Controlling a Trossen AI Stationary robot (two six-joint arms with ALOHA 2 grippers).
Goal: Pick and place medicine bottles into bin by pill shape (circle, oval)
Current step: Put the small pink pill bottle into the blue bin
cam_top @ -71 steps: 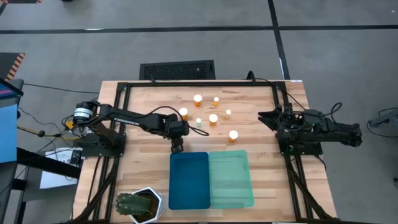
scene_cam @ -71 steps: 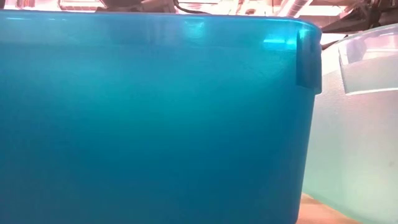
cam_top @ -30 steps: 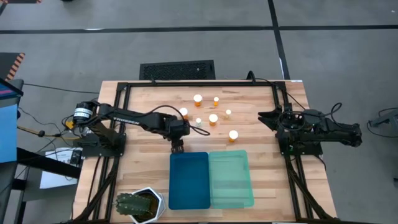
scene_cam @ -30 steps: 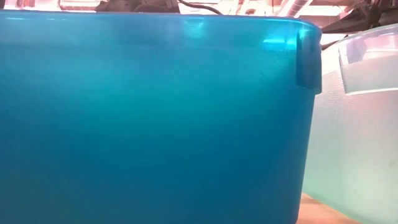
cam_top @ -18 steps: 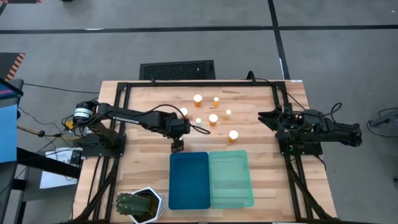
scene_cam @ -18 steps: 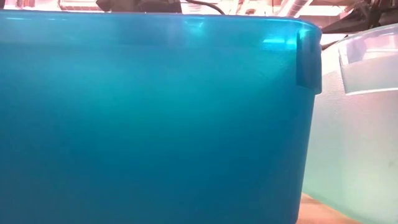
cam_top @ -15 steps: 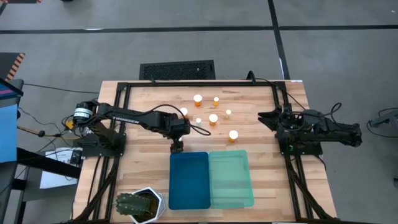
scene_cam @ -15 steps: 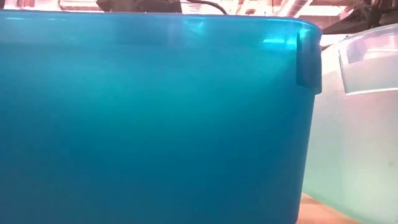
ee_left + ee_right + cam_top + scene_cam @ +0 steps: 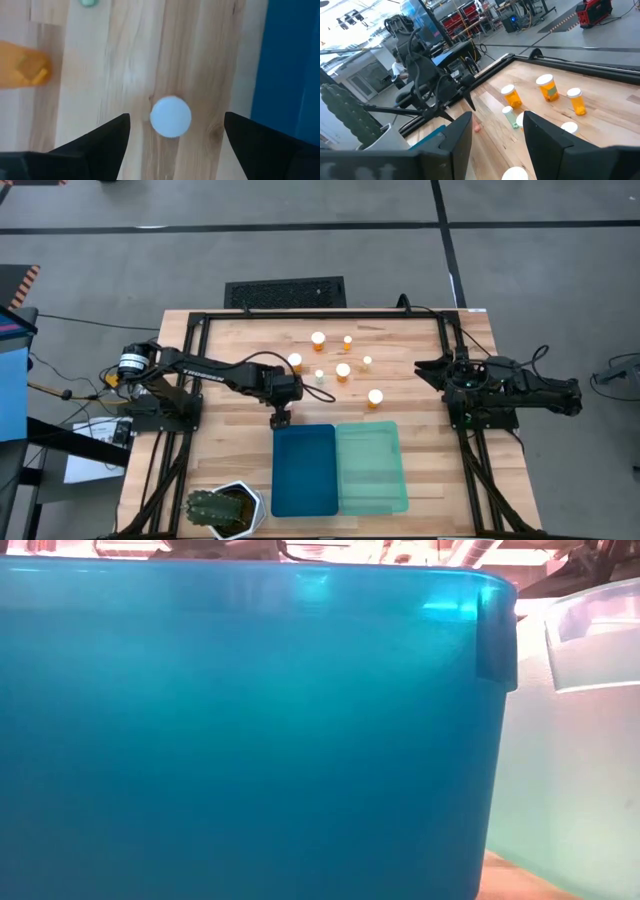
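Two dark fingers of the left hand [image 9: 172, 135] stand wide open, straddling a round white cap [image 9: 170, 116] directly below on the pale wooden bench [image 9: 125, 65]. This looks like the pick step; next the hand must lower and close. The smooth blue tray [image 9: 304, 470] lies just beside it. The right hand [image 9: 432, 372] waits, half open, at the bench's edge.

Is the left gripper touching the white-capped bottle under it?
Apart. In the left wrist view, bare wood shows on both sides between the open left gripper and the bottle.
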